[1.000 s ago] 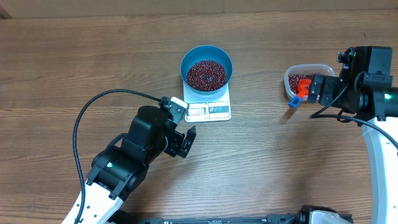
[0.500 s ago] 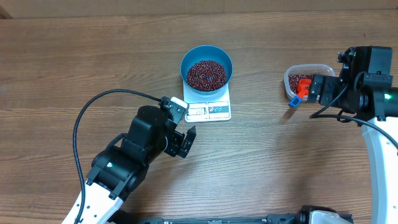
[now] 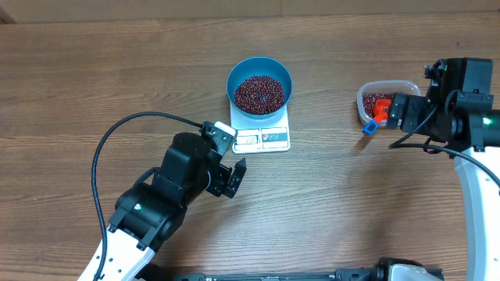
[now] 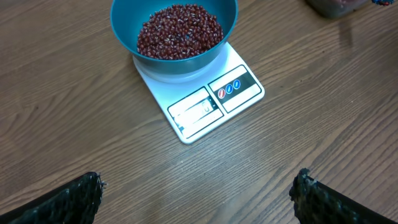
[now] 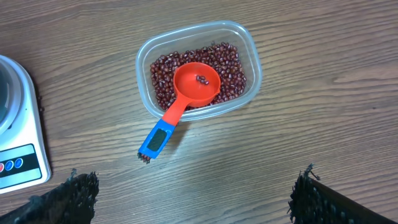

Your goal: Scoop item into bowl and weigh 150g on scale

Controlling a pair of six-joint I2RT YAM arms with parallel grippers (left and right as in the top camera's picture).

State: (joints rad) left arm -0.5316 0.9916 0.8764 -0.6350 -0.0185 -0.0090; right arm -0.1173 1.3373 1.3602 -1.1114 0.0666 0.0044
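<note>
maroon beans (image 4: pixel 179 31) heaped in blue bowl (image 4: pixel 227 25), atop white scale (image 4: pixel 211 121); red scoop (image 5: pixel 196 83) parked in clear tub (image 5: pixel 252 56). left gripper (image 4: pixel 198 193), right gripper (image 5: pixel 193 186): jaws spread wide, empty. risk of overshoot from another full scoop; of false reading from bumping scale. display (image 4: pixel 194 112) unreadable.

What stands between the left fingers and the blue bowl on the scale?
Nothing visible. In the left wrist view, only bare table lies between the open left fingers and the scale, whose display end faces them. The bowl of beans sits on its far part.
</note>
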